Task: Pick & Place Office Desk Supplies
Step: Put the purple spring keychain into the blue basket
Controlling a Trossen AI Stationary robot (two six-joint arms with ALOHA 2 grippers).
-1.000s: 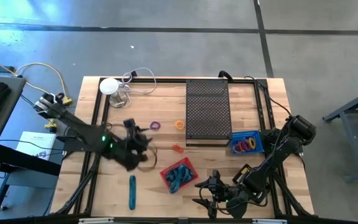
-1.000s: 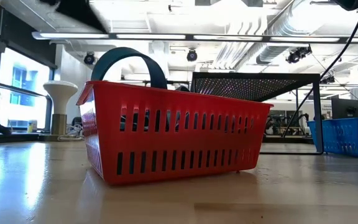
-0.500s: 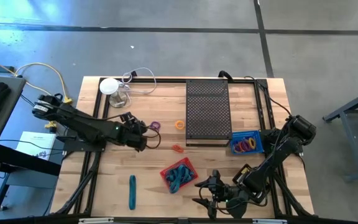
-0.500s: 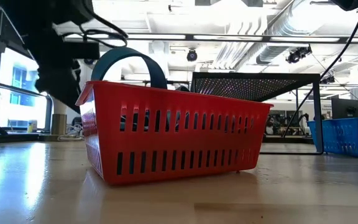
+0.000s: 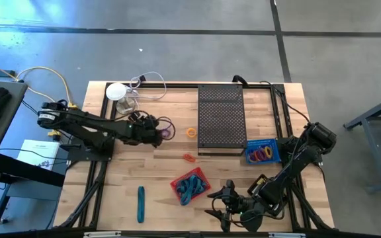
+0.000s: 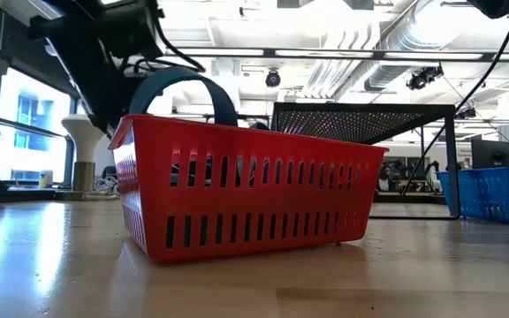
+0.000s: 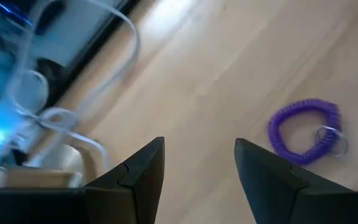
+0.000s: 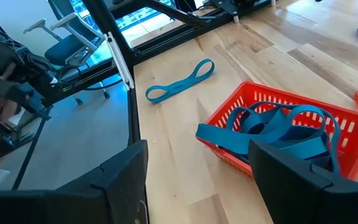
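A purple coil loop [image 7: 305, 130] with a small metal ring lies flat on the wood, also visible from above [image 5: 167, 133]. My left gripper [image 7: 197, 168] [image 5: 158, 135] hovers open just left of it, with nothing between its fingers. An orange ring [image 5: 191, 132] and a small orange-red item [image 5: 188, 158] lie further right. A red basket [image 5: 190, 186] [image 8: 291, 134] holds teal bands. A teal loop [image 5: 140, 203] [image 8: 179, 81] lies flat near the front. My right gripper [image 8: 197, 180] [image 5: 220, 206] waits open near the front edge.
A large black perforated tray [image 5: 220, 119] stands at the back centre, with a blue basket [image 5: 263, 153] of coloured rings to its right. A white round object [image 5: 116, 91] with a cable sits at the back left, close to my left arm.
My left gripper has swung from the middle of the table toward the far edge and slightly right. It has sunk and rolled on the way, and has ended up beside the purple coil loop. Its fingers have stayed open. Nothing on the table has moved.
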